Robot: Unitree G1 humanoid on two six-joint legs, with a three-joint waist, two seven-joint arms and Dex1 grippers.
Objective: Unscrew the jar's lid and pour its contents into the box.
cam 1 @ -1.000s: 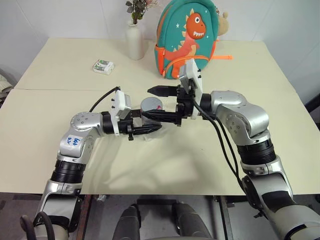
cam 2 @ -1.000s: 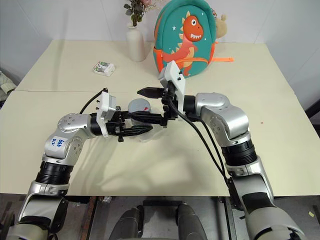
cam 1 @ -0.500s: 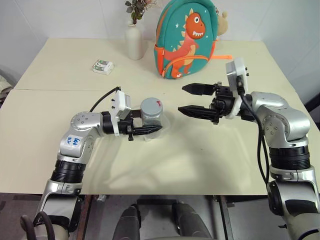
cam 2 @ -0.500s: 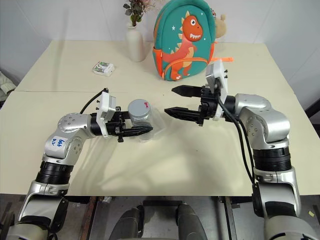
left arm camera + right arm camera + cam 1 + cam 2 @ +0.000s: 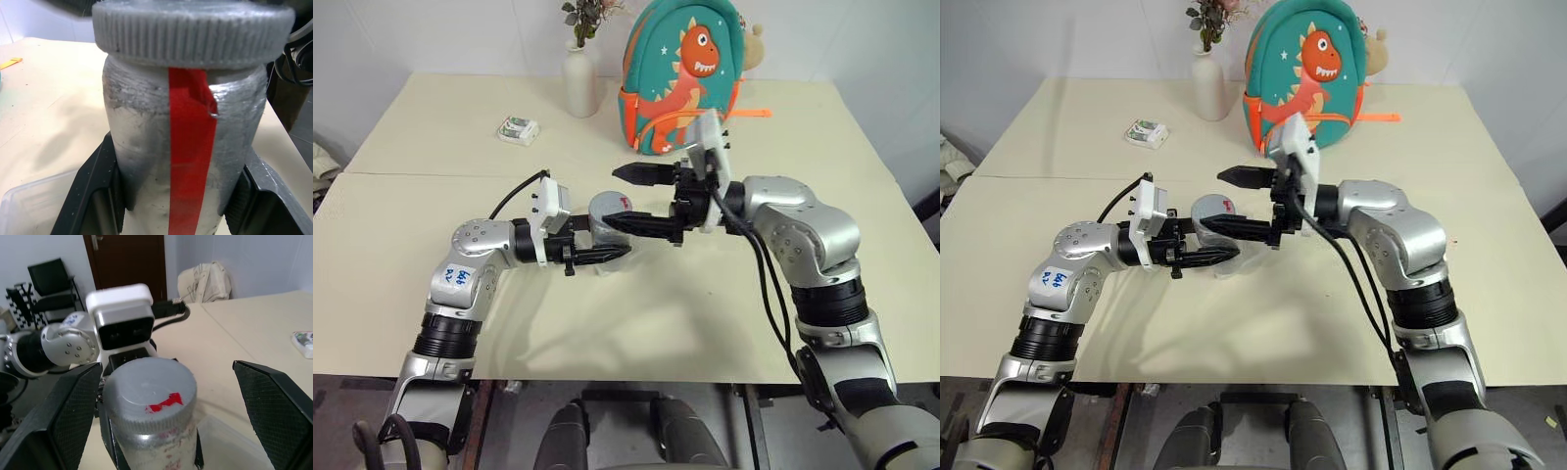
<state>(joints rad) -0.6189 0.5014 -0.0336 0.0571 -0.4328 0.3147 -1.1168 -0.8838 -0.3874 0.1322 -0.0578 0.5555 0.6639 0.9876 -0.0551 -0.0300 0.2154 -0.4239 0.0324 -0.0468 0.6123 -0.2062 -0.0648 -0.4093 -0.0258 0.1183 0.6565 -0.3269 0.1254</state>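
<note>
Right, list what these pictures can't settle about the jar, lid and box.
- Contents: hidden in every view by the jar's opaque wall and the lid.
- How far the lid is unscrewed: cannot tell; left wrist view shows it seated.
- Box: cut off by the left wrist view's edge; in head views, under jar and left gripper.

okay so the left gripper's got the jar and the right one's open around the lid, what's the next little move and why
Probably close the right gripper on the lid. Its fingers stand wide open on either side of the lid without touching it, while the left gripper is clamped on the jar above the box. The lid is still on, so it needs a grip before it can be turned.
</note>
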